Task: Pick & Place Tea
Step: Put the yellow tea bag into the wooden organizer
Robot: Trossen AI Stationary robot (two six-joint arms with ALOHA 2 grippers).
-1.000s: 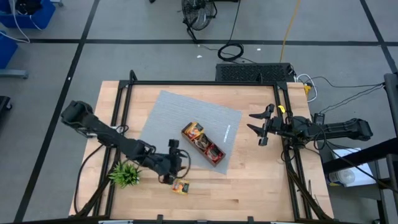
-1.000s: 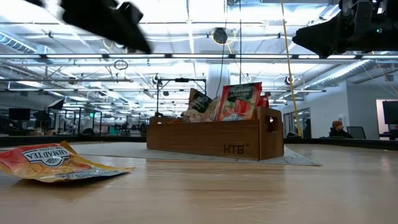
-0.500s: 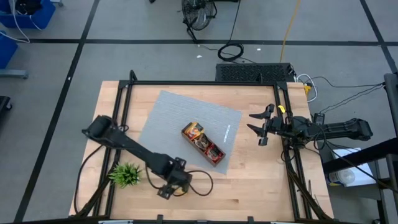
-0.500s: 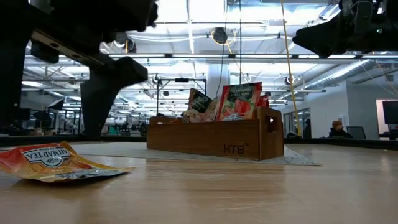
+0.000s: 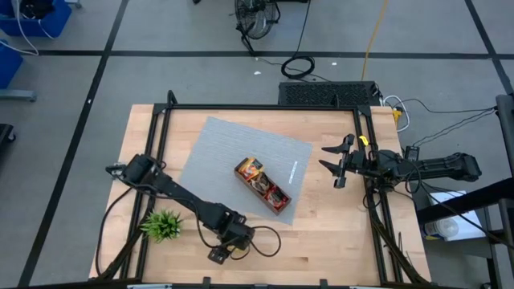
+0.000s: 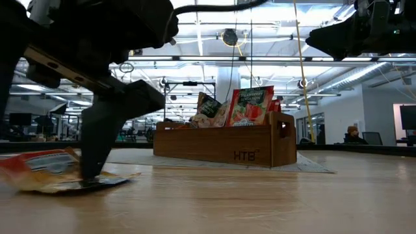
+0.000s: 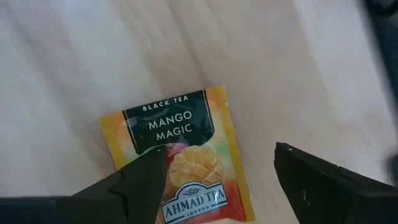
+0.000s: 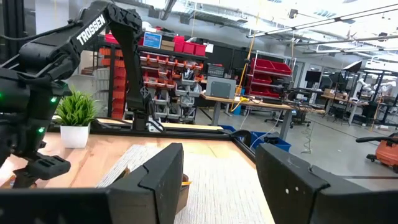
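Green plant at table's front left. Left gripper down at front edge of table, fingers spread wide, straddling orange-yellow mango tea sachet lying flat on wood; one fingertip seems to touch sachet in low view, nothing clamped. Wooden tray mid-table on grey mat, more sachets upright inside. Right gripper hovers at right edge, fingers apart, empty.

Tray on mat mid-table, plant front-left, tea sachet on table near front edge
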